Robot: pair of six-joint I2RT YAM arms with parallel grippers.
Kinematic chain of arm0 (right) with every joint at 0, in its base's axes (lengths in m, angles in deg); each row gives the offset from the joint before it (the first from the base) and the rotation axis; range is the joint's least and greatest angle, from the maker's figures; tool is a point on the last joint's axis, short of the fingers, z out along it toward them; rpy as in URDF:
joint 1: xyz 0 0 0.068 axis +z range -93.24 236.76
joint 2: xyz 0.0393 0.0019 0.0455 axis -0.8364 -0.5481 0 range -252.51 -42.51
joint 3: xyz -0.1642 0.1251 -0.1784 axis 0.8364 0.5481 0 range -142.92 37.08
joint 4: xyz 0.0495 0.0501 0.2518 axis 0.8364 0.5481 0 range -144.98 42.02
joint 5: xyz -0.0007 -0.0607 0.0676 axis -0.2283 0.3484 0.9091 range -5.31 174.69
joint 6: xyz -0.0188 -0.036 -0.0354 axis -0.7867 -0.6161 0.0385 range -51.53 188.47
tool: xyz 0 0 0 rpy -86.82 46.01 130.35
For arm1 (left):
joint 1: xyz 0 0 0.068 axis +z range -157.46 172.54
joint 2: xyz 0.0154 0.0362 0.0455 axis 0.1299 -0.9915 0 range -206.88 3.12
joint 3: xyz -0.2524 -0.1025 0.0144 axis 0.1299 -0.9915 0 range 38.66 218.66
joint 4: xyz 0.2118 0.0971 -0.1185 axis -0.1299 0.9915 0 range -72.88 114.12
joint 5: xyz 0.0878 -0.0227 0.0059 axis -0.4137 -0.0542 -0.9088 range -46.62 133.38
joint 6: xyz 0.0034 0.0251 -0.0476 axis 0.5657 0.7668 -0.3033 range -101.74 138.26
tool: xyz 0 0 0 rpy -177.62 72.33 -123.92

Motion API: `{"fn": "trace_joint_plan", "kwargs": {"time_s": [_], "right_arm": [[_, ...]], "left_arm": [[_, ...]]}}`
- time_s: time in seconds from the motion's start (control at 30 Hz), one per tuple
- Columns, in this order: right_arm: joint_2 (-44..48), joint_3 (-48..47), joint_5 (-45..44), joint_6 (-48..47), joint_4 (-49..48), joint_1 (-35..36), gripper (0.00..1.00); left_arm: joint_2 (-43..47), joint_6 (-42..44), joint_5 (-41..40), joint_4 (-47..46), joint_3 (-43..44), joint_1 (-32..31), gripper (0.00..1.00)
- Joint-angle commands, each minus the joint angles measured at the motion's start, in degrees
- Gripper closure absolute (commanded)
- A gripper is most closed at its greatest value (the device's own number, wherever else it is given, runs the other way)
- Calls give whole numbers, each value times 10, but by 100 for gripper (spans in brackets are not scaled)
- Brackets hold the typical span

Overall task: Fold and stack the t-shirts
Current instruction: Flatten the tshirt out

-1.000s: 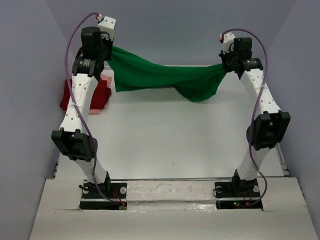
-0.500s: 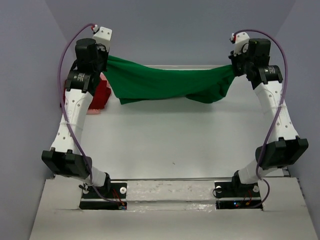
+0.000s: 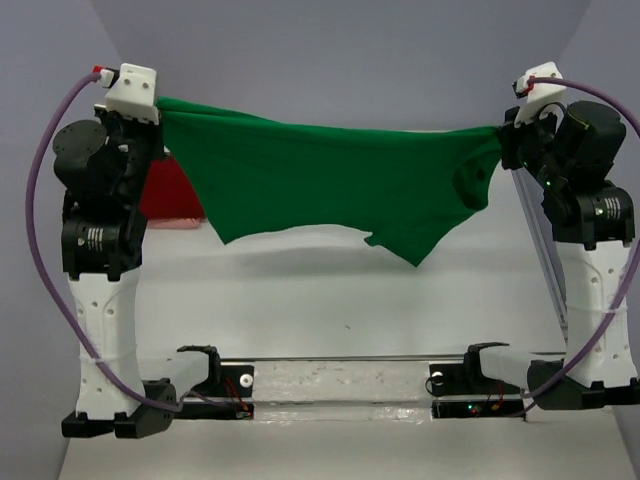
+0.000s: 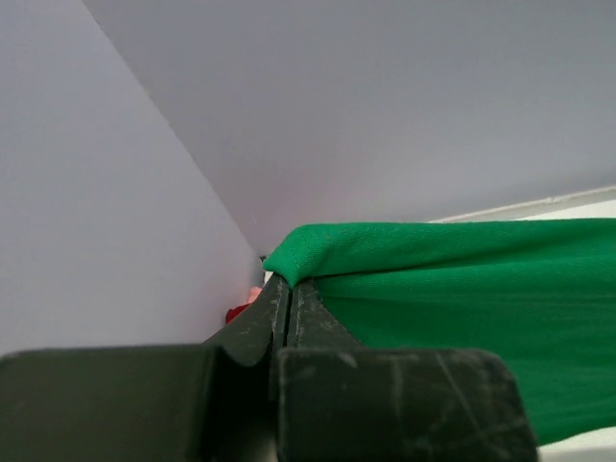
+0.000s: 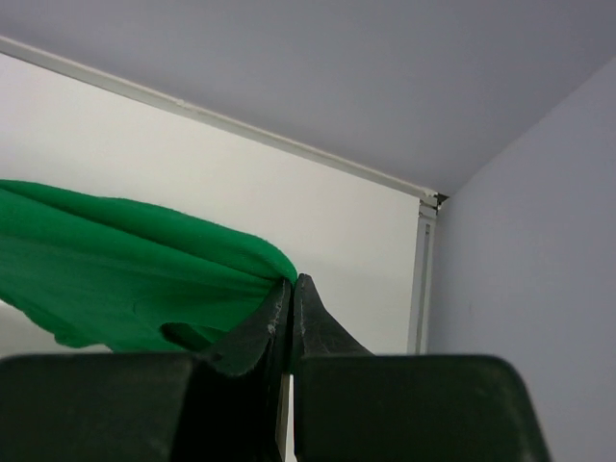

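1. Well above the tabletop (image 3: pixel 330 300), the green shirt (image 3: pixel 330 190) hangs spread out in the air between the two arms, touching nothing below it.
2. Its upper edge runs nearly taut from one claw to the other, highest at the left and dipping a little toward the right.
3. Its cloth is plain bright green and soft, with shallow folds fanning out from each gripped corner.
4. Its lower edge is uneven: it cuts up at a slant under the left corner, runs roughly level through the middle, then drops to a point right of centre.
5. Near the right corner the cloth bunches, and a rounded opening, likely a sleeve, hangs there.
6. The left claw (image 4: pixel 289 294) is pressed together and pinches a rolled hem of the green shirt at its tips, as the left wrist view shows.
7. The right claw (image 5: pixel 292 289) is likewise pressed together on a gathered end of the same shirt, the cloth trailing away to its left.
8. A red shirt (image 3: pixel 170 200) lies on the tabletop at the far left, behind the left arm and partly covered by the hanging green cloth; how it is laid cannot be told.
9. Both arms stand upright, well apart, with their wrists raised.
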Motion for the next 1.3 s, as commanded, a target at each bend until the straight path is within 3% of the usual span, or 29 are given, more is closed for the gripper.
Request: {"fn": "trace_joint_plan", "kwargs": {"time_s": [0.0, 0.23, 0.37, 0.53, 0.67, 0.9, 1.1, 1.27], "right_arm": [[24, -7, -13, 3, 0, -6, 100], [-16, 12, -6, 9, -29, -6, 100], [-87, 30, -2, 3, -66, -6, 100], [-189, 35, -16, -16, -109, -6, 100], [-287, -19, -17, -27, -127, -6, 100], [-427, -229, -35, -34, -106, -6, 100], [-400, -262, -25, -28, -84, -6, 100], [-306, -160, 5, -14, -85, -6, 100]], "left_arm": [[50, -14, 57, -22, -15, 30, 100], [36, -21, 70, -54, -73, 47, 100], [1, -22, 80, -110, -129, 47, 100], [-110, -14, 65, -160, -143, 47, 100], [-220, -28, 73, -167, -74, 47, 100], [-407, -32, 62, -88, 178, 19, 100], [-389, -28, 61, -74, 226, 4, 100], [-252, -24, 79, -113, 76, -9, 100]]}}
